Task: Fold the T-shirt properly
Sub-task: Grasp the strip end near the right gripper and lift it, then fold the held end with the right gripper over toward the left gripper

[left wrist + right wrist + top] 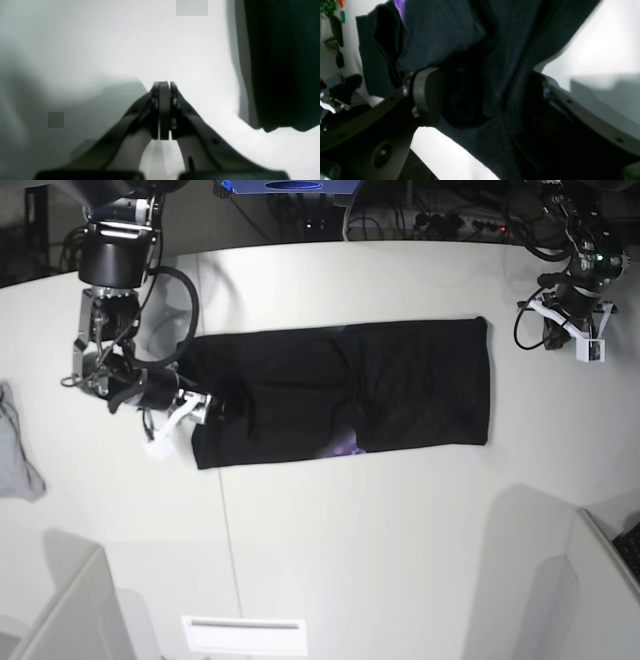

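Across the middle of the white tabletop (350, 520) the large black cloth T-shirt (400, 385) is lying as a long folded band, running from the right arm's side to just short of the left arm. A small patch of purple print (347, 448) is peeking out at its near edge; the rest of the print is staying hidden inside the folds, and no neck tag is showing.

At the band's end on the base view's left, the right gripper (480, 97) is standing with its jaws spread wide, and a bunched fold of the dark fabric is lying between them. Its far finger is mostly buried in black cloth in the wrist view, so whether the pads are pressing the fabric is hard to make out. In the base view this gripper is nearly lost against the shirt.

Beyond the shirt's other end, the left gripper (164, 110) is hanging over bare table with its pads pressed together on nothing; the blurred wrist view is cutting the shirt's edge off at the right.

A small grey cloth (18, 450) is lying at the table's edge, partly cropped by the frame.
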Available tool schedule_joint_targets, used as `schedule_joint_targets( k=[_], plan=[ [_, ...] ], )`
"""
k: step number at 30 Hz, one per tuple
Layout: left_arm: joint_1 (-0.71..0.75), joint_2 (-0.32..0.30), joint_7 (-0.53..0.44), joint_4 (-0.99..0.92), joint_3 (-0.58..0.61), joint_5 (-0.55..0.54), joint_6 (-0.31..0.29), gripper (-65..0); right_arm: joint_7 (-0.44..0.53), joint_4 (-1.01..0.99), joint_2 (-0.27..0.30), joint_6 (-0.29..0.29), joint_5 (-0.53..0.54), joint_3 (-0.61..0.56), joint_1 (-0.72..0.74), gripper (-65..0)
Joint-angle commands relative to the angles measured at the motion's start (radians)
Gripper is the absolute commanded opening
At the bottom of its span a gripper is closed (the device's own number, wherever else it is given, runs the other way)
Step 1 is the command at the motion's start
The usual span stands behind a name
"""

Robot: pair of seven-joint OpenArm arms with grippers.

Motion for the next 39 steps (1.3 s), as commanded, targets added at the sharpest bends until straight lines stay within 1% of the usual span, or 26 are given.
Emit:
schedule_joint_targets(
  k=[1,4,5,6,8,10,12,13,15,19,22,23,25,26,28,32,34,36,39],
  plan=[
    [-0.014,-0.01,-0.018,0.014,-0.002,-0.012,-0.003,-65.0,-0.017,-0.001,0.005,-0.001,-0.032,0.0,0.007,-21.8],
    [-0.044,0.004,-0.016,-0.03,-0.002,-0.01,-0.001,-65.0,-0.017,-0.001,-0.001,-0.001,-0.033,0.0,0.007,-22.1],
    [-0.054,0.004,-0.016,-0.049,0.006,-0.01,-0.001,-65.0,-0.017,-0.001,-0.001,-0.001,-0.033,0.0,0.007,-23.4],
    [-0.061,0.004,-0.016,-0.064,0.02,-0.009,-0.001,-65.0,-0.015,-0.001,-0.001,-0.001,-0.033,0.0,0.007,-26.4],
    [-0.071,0.004,-0.021,-0.09,0.064,0.024,0.016,-65.0,0.0,-0.001,-0.001,-0.002,-0.038,0.0,0.009,-37.2],
    [-0.071,0.008,-0.023,-0.093,0.11,0.064,0.039,-65.0,0.011,-0.003,0.002,-0.004,-0.038,0.0,0.009,-49.8],
    [-0.071,0.01,-0.024,-0.089,0.156,0.077,0.045,-65.0,0.021,-0.001,0.005,-0.007,-0.038,0.0,0.012,-63.3],
    [-0.071,0.01,-0.024,-0.089,0.171,0.077,0.045,-65.0,0.031,0.005,0.005,-0.007,-0.038,0.0,0.014,-65.0],
    [-0.073,0.01,-0.024,-0.089,0.201,0.077,0.045,-65.0,0.049,0.008,0.005,-0.009,-0.04,-0.001,0.014,-65.0],
    [-0.082,0.01,-0.023,-0.087,0.23,0.077,0.045,-65.0,0.051,0.032,0.002,-0.009,-0.04,-0.001,0.015,-65.0],
    [-0.085,0.01,-0.018,-0.087,0.242,0.077,0.045,-65.0,0.052,0.104,0.003,-0.01,-0.04,-0.058,0.014,-65.0],
    [-0.085,0.01,-0.018,-0.087,0.256,0.077,0.045,-65.0,0.052,0.134,0.005,-0.021,-0.04,-0.084,0.011,-65.0],
    [-0.085,0.008,-0.018,-0.086,0.282,0.077,0.045,-65.0,0.052,0.189,0.005,-0.091,-0.04,-0.129,0.009,-65.0],
    [-0.085,0.008,-0.018,-0.079,0.293,0.077,0.045,-65.0,0.052,0.215,0.002,-0.137,-0.04,-0.153,0.009,-65.0],
    [-0.084,0.01,-0.018,-0.064,0.313,0.077,0.045,-65.0,0.061,0.262,0.0,-0.202,-0.04,-0.201,0.007,-65.0],
    [-0.079,0.01,-0.018,-0.037,0.322,0.077,0.045,-65.0,0.094,0.336,0.0,-0.291,-0.04,-0.314,0.006,-65.0],
    [-0.079,0.01,-0.018,-0.03,0.316,0.077,0.045,-65.0,0.095,0.364,-0.001,-0.326,-0.04,-0.357,0.006,-65.0],
    [-0.079,0.008,-0.018,-0.03,0.314,0.079,0.045,-65.0,0.095,0.396,-0.003,-0.348,-0.038,-0.393,0.006,-65.0],
    [-0.077,0.007,-0.018,-0.03,0.313,0.082,0.045,-65.0,0.1,0.436,-0.029,-0.361,-0.038,-0.414,0.006,-65.0]
  ],
)
